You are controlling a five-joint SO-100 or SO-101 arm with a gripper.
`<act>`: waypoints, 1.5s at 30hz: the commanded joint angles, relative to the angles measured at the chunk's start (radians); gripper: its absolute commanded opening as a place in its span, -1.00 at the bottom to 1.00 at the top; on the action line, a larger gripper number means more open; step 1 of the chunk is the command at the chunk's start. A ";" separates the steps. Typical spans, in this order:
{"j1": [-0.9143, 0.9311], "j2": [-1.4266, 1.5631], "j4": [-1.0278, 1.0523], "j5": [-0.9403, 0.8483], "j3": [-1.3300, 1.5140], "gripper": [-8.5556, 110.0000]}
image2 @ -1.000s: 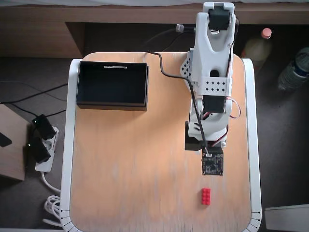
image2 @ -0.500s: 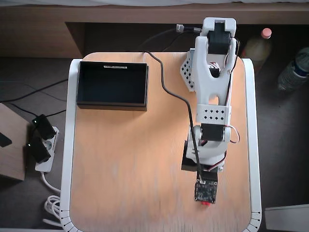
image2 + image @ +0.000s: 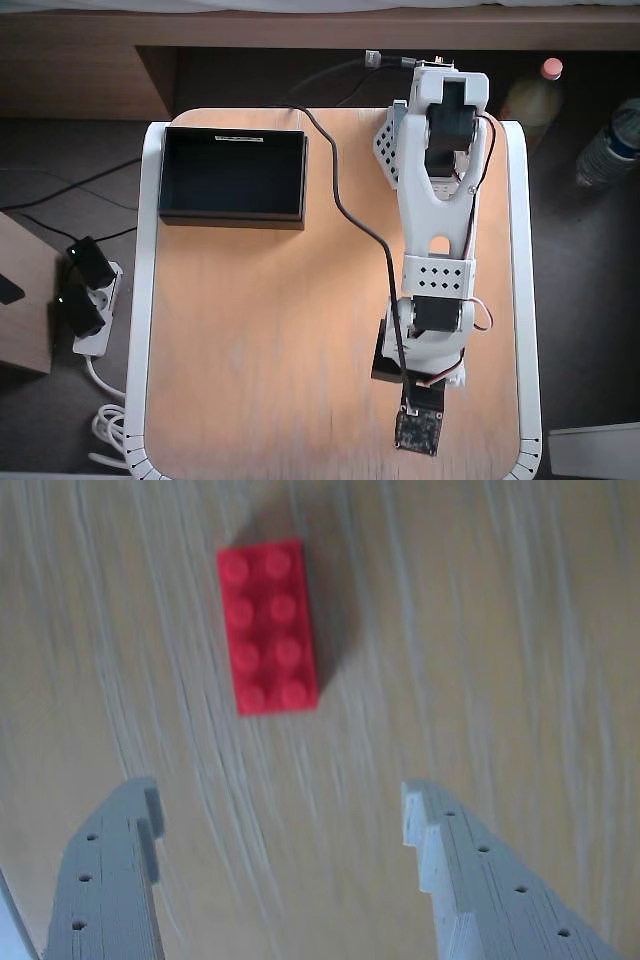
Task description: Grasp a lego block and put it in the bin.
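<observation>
Ahead of the spread jaws lies one lego block (image 3: 268,626).

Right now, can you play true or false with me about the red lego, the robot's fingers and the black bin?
1. The lego block is pinched between the fingers. False: it lies on the wooden table, ahead of the open fingers, and nothing touches it.
2. The lego block shows eight studs, in two rows of four. True.
3. The bin already has a red block inside. False: in the overhead view it looks empty.
4. The bin sits near a corner of the table, apart from the arm. True.
5. The lego block can be seen in the overhead view. False: the arm hides it there; only the wrist view shows it.
</observation>
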 commanded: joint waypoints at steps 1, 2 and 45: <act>-0.011 -0.011 -0.032 -0.003 -0.178 -0.43; -0.012 -0.020 -0.032 -0.003 -0.186 -0.43; -0.055 -0.288 -0.141 -0.032 -0.275 -0.54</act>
